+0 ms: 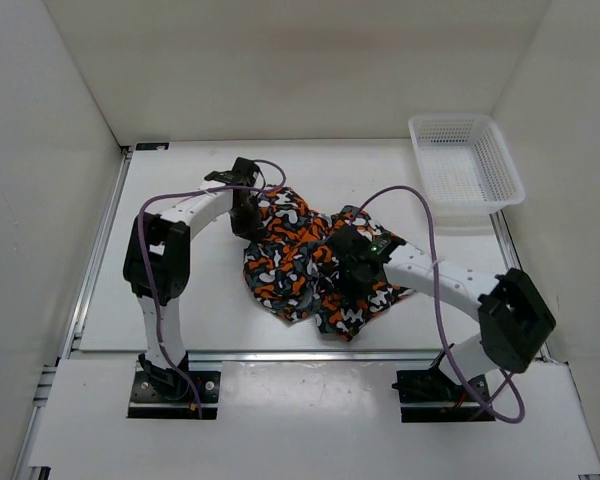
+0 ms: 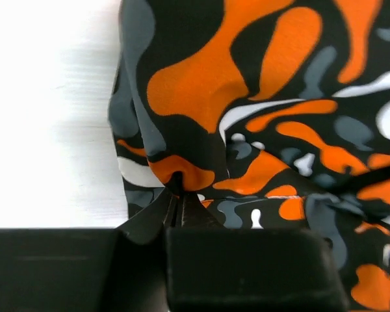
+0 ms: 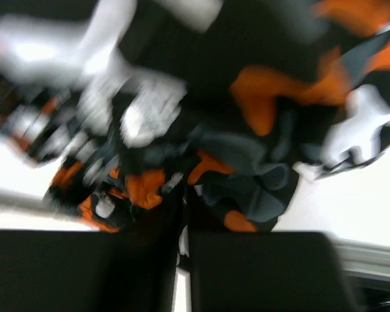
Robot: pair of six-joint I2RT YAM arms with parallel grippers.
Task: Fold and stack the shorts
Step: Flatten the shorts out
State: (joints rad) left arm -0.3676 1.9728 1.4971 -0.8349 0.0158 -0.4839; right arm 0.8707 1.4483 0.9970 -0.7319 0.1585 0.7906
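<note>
The shorts (image 1: pixel 300 262), in an orange, black, grey and white camouflage print, lie bunched in the middle of the white table. My left gripper (image 1: pixel 246 222) is at their far left edge and is shut on a pinch of the fabric, seen close in the left wrist view (image 2: pixel 177 188). My right gripper (image 1: pixel 352 268) is over their right part and is shut on a fold of fabric (image 3: pixel 183 195). The right wrist view is blurred. The shorts (image 2: pixel 260 110) fill most of the left wrist view.
A white mesh basket (image 1: pixel 465 165) stands at the far right of the table. White walls enclose the table on three sides. A metal rail (image 1: pixel 310 355) runs along the near edge by the arm bases.
</note>
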